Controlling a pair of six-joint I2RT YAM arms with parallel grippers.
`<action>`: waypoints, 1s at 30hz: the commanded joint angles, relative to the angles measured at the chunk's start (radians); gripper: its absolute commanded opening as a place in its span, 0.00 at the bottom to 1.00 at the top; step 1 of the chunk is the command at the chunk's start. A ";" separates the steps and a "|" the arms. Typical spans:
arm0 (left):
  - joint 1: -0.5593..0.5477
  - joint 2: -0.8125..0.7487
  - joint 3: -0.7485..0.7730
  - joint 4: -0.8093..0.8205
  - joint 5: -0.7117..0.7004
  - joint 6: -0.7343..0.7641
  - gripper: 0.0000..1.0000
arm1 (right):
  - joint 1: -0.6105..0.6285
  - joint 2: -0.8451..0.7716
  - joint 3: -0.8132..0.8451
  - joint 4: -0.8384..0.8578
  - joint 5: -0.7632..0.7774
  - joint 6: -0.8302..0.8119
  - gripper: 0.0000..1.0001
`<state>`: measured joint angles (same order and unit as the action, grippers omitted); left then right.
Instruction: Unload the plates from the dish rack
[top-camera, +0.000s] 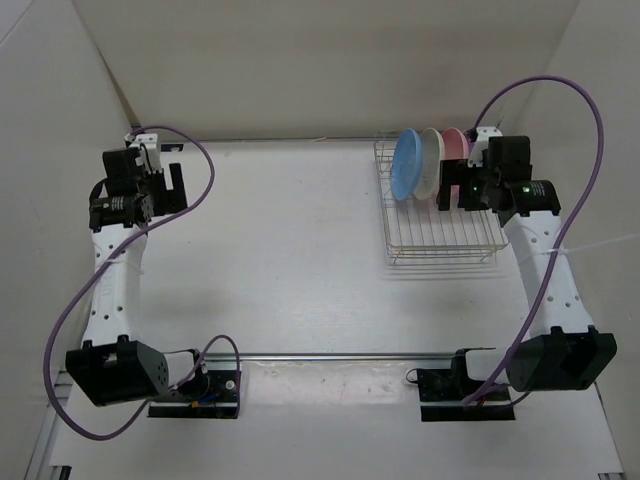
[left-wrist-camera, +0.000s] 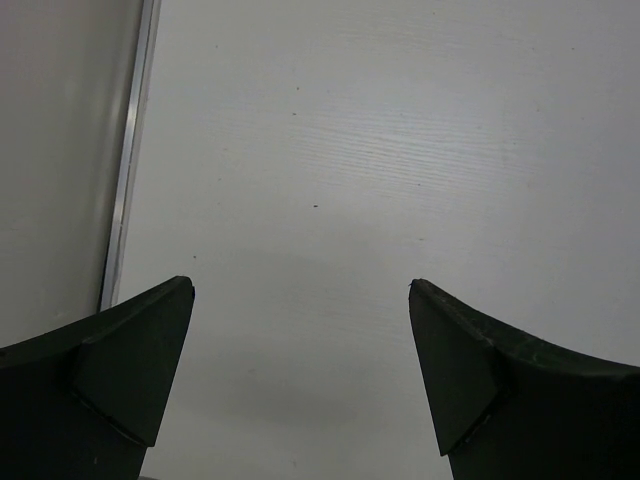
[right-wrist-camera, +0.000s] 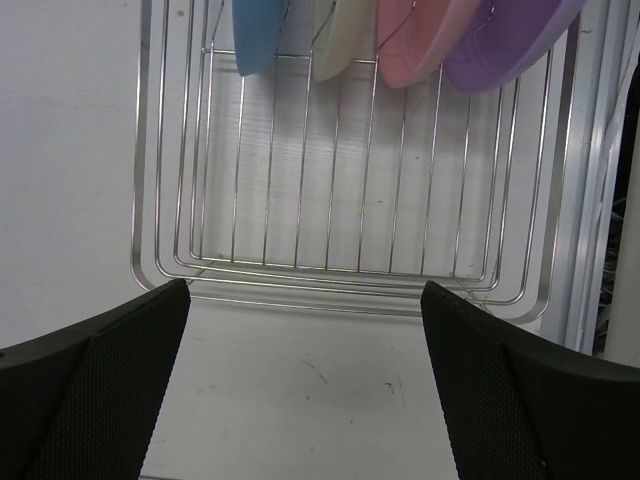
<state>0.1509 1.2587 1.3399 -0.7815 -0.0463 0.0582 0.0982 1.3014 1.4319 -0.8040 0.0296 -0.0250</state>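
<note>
progress: nothing unloaded yet | blue plate (right-wrist-camera: 258, 35), cream plate (right-wrist-camera: 340, 40), pink plate (right-wrist-camera: 420, 45), purple plate (right-wrist-camera: 510, 40): all on edge in dish rack (right-wrist-camera: 340, 270), ahead of right gripper (right-wrist-camera: 305, 300) | right gripper: spread, empty | left gripper (left-wrist-camera: 300, 290): spread, empty, well apart from rack | remaining: all four

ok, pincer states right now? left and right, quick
Left pincer: open, holding nothing, over the table.
Right pincer: open, holding nothing, facing the rack.
</note>
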 joint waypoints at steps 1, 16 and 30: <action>-0.010 -0.076 0.094 -0.103 0.014 0.083 1.00 | -0.047 -0.034 0.010 0.026 -0.132 0.002 1.00; -0.019 -0.079 0.048 -0.133 0.043 0.103 1.00 | -0.034 0.130 0.099 0.315 -0.217 -0.089 1.00; -0.028 0.016 0.108 -0.142 0.022 0.121 1.00 | 0.064 0.476 0.453 0.316 -0.099 -0.156 1.00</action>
<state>0.1276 1.2716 1.3941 -0.9157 -0.0193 0.1658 0.1421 1.7607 1.7988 -0.5213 -0.1101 -0.1551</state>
